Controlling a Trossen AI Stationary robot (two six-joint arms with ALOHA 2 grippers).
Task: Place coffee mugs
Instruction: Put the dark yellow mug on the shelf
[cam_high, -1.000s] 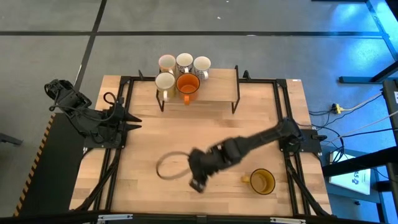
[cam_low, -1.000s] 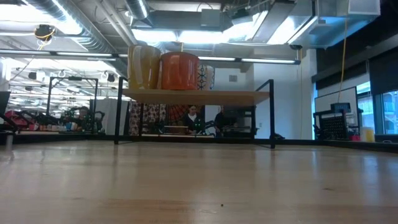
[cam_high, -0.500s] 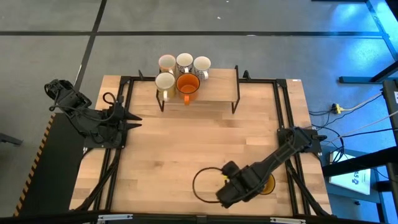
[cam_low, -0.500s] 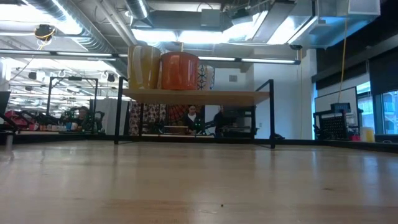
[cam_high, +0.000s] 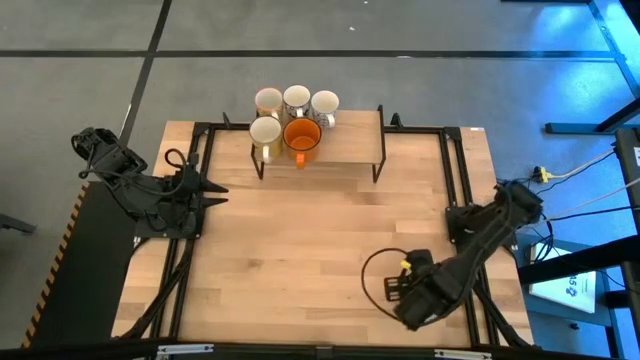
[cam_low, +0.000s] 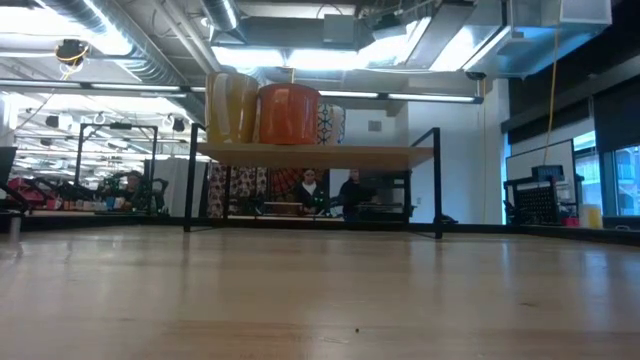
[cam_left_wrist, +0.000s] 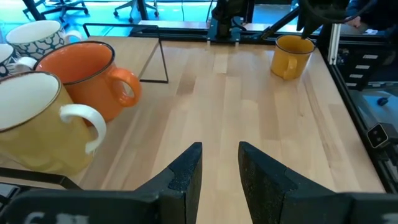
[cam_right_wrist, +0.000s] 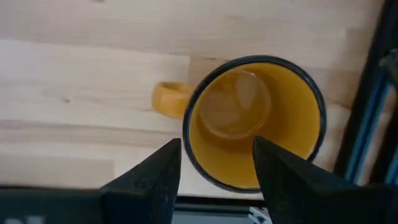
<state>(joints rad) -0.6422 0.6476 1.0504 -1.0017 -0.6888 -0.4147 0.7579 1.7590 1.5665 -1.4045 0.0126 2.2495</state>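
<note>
right pincer (cam_right_wrist: 214, 163) released, poised above yellow mug (cam_right_wrist: 255, 121) | rim between fingers | drop straight, clench wall, avoid handle

I am working in a robotics lab, a large open industrial hall: exposed ceiling ducts (cam_low: 120, 40) and strip lights above, more test benches (cam_low: 60, 195) behind, people (cam_low: 352, 192) seated at desks, grey concrete floor (cam_high: 420, 85) around my wooden table (cam_high: 300, 240).
</note>
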